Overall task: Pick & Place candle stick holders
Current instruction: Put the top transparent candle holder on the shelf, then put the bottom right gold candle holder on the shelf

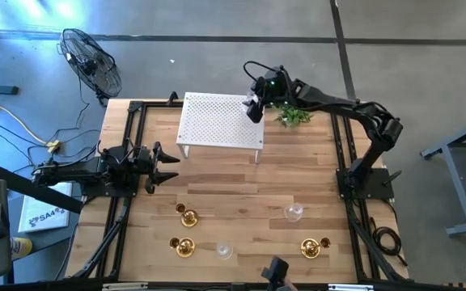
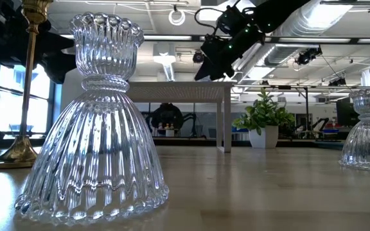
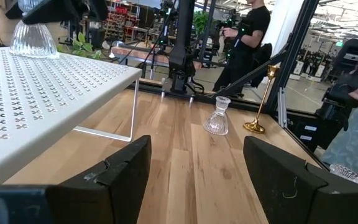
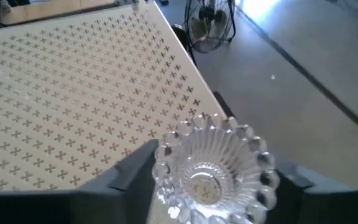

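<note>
I have the right claw over the right edge of the white perforated shelf, which stands at the counter's far edge. In the right wrist view a clear glass candle stick holder sits between its dark fingers, upright, rim facing the camera; whether the fingers press the glass or stand just off it I cannot tell. From the left wrist view that glass holder stands on the shelf's top, with the claw dark above it.

The left claw waits at the counter's left edge, jaws spread wide and holding nothing.

Along the near edge I see three brass holders: one left of centre, one nearer the edge below it, one toward the right corner. Two more clear glass holders stand there, one near the middle of the near edge, another further in on the right. A small green plant sits beside the shelf's right end.
</note>
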Motion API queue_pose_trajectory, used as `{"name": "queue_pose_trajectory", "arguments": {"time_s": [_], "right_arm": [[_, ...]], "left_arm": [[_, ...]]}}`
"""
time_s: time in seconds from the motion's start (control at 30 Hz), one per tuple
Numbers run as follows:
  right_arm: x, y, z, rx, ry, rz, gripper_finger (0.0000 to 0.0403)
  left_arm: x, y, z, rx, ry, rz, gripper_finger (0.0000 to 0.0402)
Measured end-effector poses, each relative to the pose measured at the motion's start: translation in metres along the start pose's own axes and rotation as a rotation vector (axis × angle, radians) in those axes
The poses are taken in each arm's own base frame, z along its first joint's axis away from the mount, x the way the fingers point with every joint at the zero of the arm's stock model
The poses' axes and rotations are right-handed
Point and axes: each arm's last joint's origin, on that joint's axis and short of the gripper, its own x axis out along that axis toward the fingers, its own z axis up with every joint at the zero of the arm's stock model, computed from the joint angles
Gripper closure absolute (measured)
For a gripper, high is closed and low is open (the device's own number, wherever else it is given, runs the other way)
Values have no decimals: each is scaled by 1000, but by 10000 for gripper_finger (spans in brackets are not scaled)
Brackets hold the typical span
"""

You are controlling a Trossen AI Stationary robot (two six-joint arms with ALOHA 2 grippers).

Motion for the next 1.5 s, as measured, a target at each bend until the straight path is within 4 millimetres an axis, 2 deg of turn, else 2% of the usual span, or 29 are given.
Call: {"name": "queue_pose_trajectory", "arguments": {"time_s": [0.13, 0.23, 0.4, 0.57, 0.8, 1.0, 1.1, 1.23, 1.5], "right_arm": [[1, 6, 1, -13, -8, -1, 97], [1, 14, 3, -37, -20, -3, 69], [-3, 23, 9, -63, -63, -17, 59], [-23, 27, 21, -117, -123, -60, 62], [-70, 31, 40, -162, -214, -136, 61], [-130, 46, 43, -113, -226, -76, 61], [-159, 58, 38, -104, -211, -6, 62], [-195, 76, 30, -118, -200, 187, 66], [-253, 103, 7, -91, -134, 475, 73]], "left_arm": [[0, 0, 0, 0, 0, 0, 151], [0, 0, 0, 0, 0, 0, 151], [0, 0, 0, 0, 0, 0, 151], [0, 0, 0, 0, 0, 1, 151], [0, 0, 0, 0, 0, 1, 151], [0, 0, 0, 0, 0, 1, 151], [0, 0, 0, 1, 0, 1, 151], [0, 0, 0, 3, 0, 1, 151], [0, 0, 0, 3, -1, 3, 151]]}}
